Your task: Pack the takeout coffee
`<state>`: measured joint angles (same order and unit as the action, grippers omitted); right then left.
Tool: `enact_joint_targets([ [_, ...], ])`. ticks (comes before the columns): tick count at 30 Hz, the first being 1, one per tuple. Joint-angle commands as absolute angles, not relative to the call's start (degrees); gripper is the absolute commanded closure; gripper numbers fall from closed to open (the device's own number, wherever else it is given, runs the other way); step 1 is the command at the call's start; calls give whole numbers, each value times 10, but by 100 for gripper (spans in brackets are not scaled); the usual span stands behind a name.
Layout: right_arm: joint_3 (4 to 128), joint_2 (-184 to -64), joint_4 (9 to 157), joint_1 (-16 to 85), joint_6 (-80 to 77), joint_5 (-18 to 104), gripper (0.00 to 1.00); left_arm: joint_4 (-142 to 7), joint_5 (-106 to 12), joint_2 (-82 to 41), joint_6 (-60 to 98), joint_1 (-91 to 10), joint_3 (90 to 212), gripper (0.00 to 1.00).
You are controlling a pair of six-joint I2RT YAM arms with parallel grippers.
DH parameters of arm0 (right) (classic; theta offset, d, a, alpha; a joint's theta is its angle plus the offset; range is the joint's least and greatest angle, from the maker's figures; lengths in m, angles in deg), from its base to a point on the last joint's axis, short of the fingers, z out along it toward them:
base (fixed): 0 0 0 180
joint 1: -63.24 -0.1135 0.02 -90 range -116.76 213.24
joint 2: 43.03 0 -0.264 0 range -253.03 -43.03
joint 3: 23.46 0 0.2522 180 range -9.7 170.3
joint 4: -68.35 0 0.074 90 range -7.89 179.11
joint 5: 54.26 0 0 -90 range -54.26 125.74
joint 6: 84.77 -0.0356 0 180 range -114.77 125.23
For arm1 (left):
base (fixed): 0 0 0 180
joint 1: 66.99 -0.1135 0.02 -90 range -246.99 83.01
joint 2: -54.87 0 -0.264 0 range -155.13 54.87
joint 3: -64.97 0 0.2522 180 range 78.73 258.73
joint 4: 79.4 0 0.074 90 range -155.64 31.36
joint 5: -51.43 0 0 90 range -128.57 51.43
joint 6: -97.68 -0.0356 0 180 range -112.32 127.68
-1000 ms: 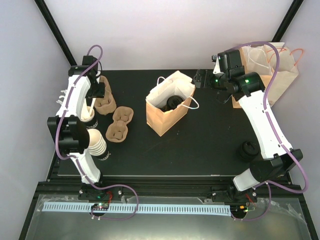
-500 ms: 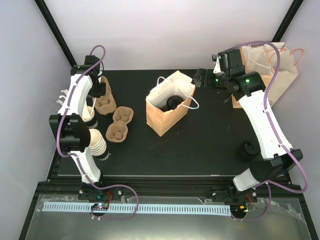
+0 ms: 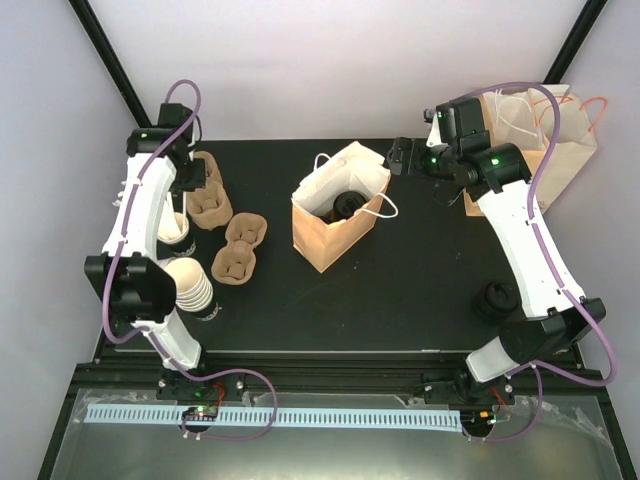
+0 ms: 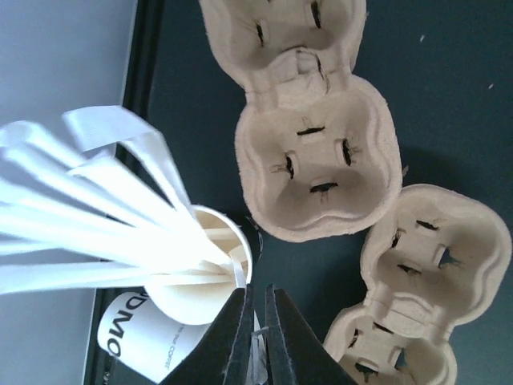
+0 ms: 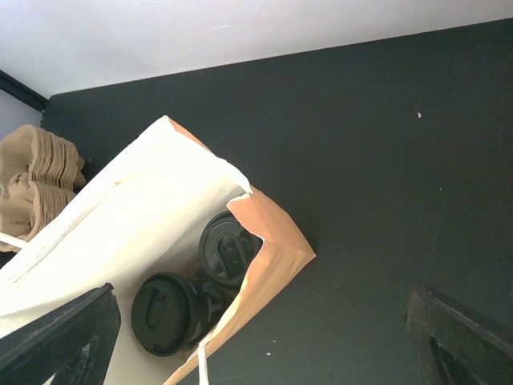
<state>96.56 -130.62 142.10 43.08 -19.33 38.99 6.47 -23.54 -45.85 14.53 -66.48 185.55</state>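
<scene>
Left claw (image 4: 256, 309) has snapped narrow at the stirrer cup (image 4: 188, 301); right claw (image 3: 402, 158) gapes wide. I'd lift straight, slowly.

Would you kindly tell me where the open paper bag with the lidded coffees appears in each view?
Top external: open paper bag stands at table centre.
Left wrist: not in it.
Right wrist: the bag fills the lower left, two black lids inside.
Shared landmark: brown pulp cup carriers, seen in all three views.
</scene>
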Motion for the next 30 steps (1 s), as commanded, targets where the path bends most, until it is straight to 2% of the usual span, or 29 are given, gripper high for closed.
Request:
enact_joint_targets([
  [1,968,-1310,1419,435,-191,402,0,103,-221,-419,162,-662,1895,92],
  [11,965,-1311,1419,435,-191,413,0,125,-273,-352,219,-662,1959,92],
  [18,960,-1307,1419,435,-193,412,0,48,-405,-255,277,-662,1962,93],
  [24,1024,-1300,1426,435,-215,414,0,-13,-529,-190,320,-662,1940,97],
  [30,1096,-1279,1418,435,-307,475,0,-94,-621,-124,353,-662,1865,99],
])
